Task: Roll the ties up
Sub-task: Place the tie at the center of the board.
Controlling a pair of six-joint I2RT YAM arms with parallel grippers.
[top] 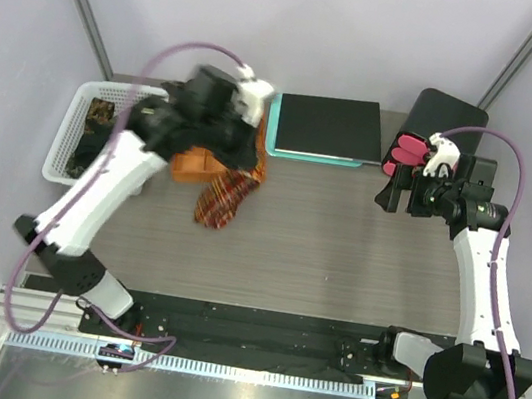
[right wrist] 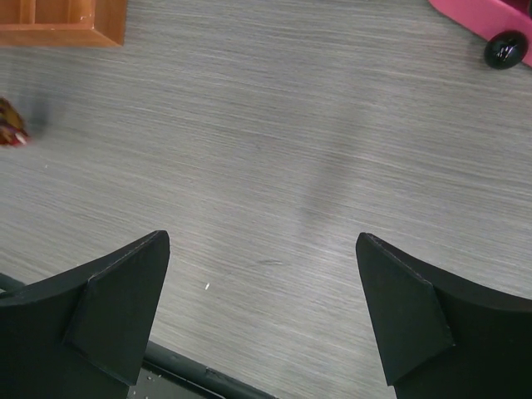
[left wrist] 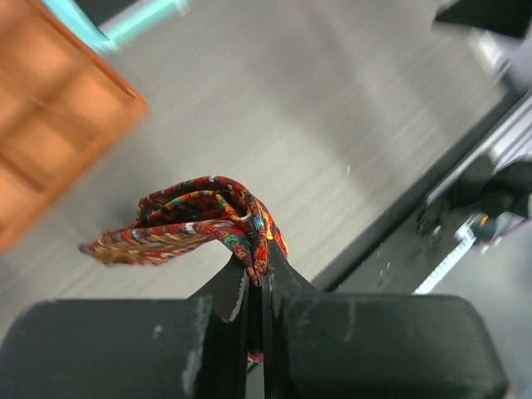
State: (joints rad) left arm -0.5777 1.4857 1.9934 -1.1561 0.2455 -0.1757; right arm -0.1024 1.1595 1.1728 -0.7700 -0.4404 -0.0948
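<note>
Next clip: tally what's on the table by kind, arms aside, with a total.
Red check tie: 1, pinched in the shut left gripper
White basket: 1, dark contents uncountable
Orange tray: 1
Black pad on teal base: 1
Black box: 1
Pink object: 1
Total: 6

The grey wood-grain table [top: 340, 242] carries a white plastic basket [top: 69, 133] at its left edge, an orange wooden compartment tray [top: 190, 165] beside it, a black teal-edged flat board [top: 323, 126] at the far edge, and a black box [top: 446, 117] at the far right.
</note>
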